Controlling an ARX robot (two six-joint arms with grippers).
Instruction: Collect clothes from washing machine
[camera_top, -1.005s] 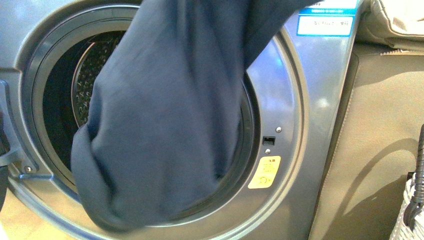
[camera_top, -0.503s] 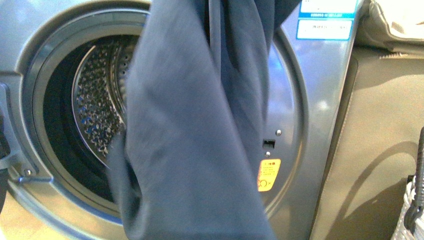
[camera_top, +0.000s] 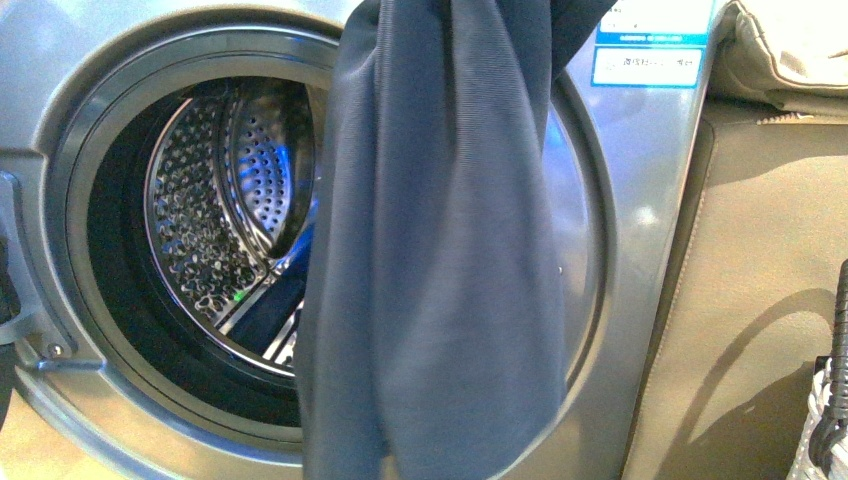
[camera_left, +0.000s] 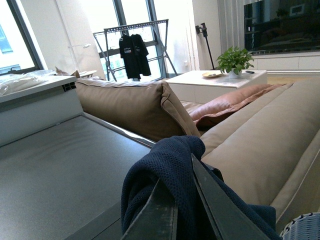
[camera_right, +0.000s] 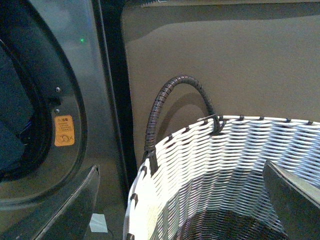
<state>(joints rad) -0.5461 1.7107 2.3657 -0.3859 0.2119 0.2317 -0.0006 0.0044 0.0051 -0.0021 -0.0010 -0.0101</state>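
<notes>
The clothes (camera_top: 440, 250), a limp navy garment, hang from above the frame down across the right half of the washing machine's (camera_top: 630, 250) round opening. To their left the perforated steel drum (camera_top: 215, 200) shows, with a dark blue fold (camera_top: 265, 305) low inside it. In the left wrist view my left gripper (camera_left: 182, 200) is shut on a bunch of the clothes (camera_left: 160, 170), above the machine's grey top (camera_left: 50, 165). My right gripper (camera_right: 185, 210) is open over the woven white basket (camera_right: 225, 150), with nothing between its fingers.
A tan sofa side (camera_top: 760, 280) stands right of the machine, and the basket's rim and dark handle (camera_top: 828, 420) sit at its foot. Cushions (camera_left: 135, 105), a white low table with a plant (camera_left: 220, 77) and a drying rack (camera_left: 135, 45) lie beyond.
The clothes have swung right and up, out of the drum opening. The drum, mostly covered a second ago, now shows.
</notes>
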